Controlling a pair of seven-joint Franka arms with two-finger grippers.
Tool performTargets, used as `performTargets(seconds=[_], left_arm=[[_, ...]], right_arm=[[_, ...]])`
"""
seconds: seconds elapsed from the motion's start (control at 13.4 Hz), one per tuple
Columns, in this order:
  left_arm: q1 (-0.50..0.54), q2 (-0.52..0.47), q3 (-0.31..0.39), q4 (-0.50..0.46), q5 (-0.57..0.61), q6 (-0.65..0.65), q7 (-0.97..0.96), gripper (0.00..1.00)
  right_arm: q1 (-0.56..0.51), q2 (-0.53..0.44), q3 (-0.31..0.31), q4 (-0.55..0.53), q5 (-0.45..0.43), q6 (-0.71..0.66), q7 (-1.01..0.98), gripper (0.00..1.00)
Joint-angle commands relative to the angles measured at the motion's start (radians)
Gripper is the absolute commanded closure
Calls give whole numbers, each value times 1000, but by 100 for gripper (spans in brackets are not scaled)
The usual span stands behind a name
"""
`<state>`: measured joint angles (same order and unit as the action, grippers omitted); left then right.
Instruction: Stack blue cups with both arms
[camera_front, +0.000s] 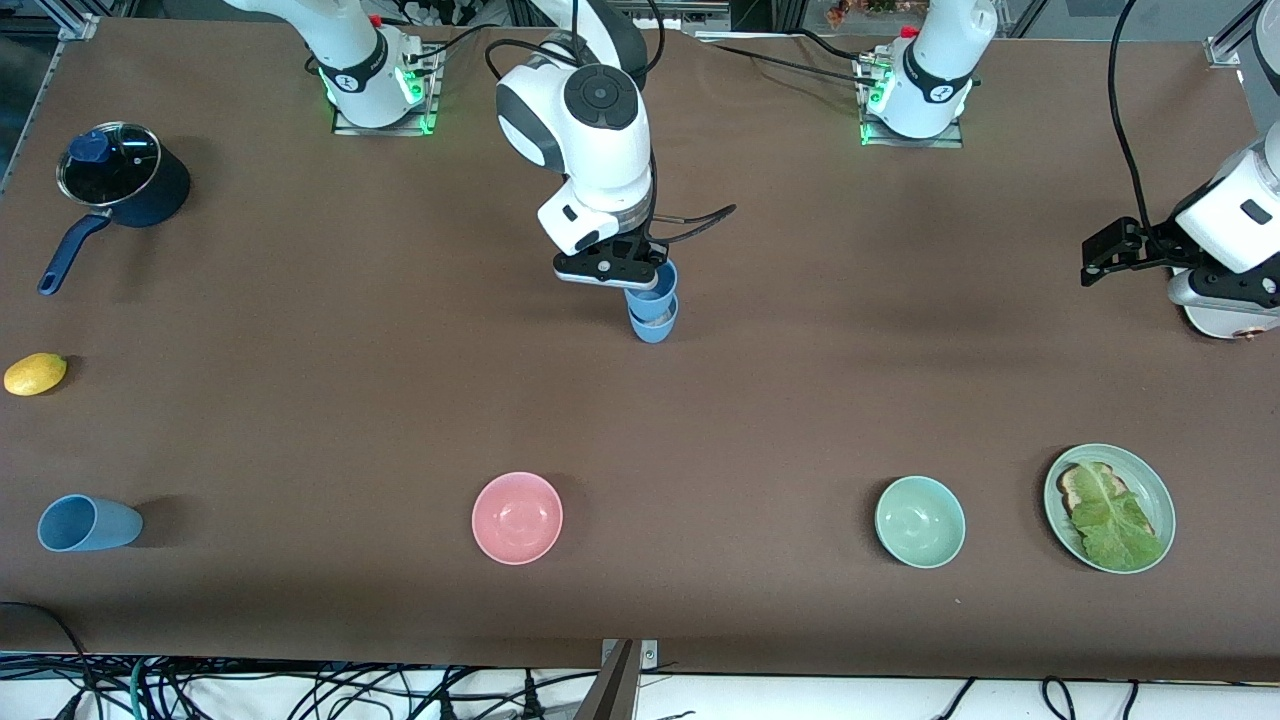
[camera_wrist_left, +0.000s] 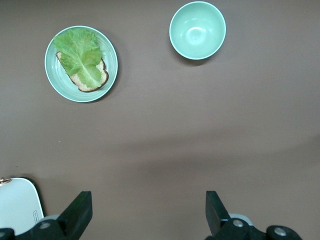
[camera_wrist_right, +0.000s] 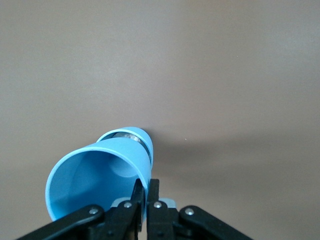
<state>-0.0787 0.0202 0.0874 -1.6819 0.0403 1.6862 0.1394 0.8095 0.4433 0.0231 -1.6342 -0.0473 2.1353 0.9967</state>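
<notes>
Here the right pincer (camera_front: 650, 283) pinches the rim wall of a blue cup (camera_front: 655, 285), held just above and partly nested in a second blue cup (camera_front: 652, 322) standing mid-tabletop (camera_front: 800, 380). A third blue cup (camera_front: 88, 523) stands upright at the right arm's end, nearer the front camera. These look light, stiff and smooth; a rim pinch suits them, though they may slip or tip. The left pincer (camera_wrist_left: 147, 212) waits with jaws wide, gripping nothing, over bare tabletop. Count: three blue cups, two bowls, one plate, one pot, one lemon.
</notes>
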Motion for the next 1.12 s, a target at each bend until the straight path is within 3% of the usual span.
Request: performTargets(seconds=[0.0,0.07,0.3,0.52,0.89,1.04], left_arm=[[20,-25,-15,-24,-31,15,0,0],[20,-23,-14,-24,-34,15,5,0],[40,-20,-15,-24,-34,15,17,0],[53,-20,-20,-24,-36,15,17,0],[92,-20,-57,-24,-40,13,17,0],[144,-20,-112,-22,-40,13,19,0]], right_arm=[[-12,9,15,10,-17,14,20,77],[-13,8,15,13,-17,14,19,49],[-38,0,15,33,-13,12,11,16],[-113,-40,40,66,-13,-33,-13,0],[-281,-236,51,62,47,-292,-306,0],[-392,-306,51,65,84,-407,-483,0]])
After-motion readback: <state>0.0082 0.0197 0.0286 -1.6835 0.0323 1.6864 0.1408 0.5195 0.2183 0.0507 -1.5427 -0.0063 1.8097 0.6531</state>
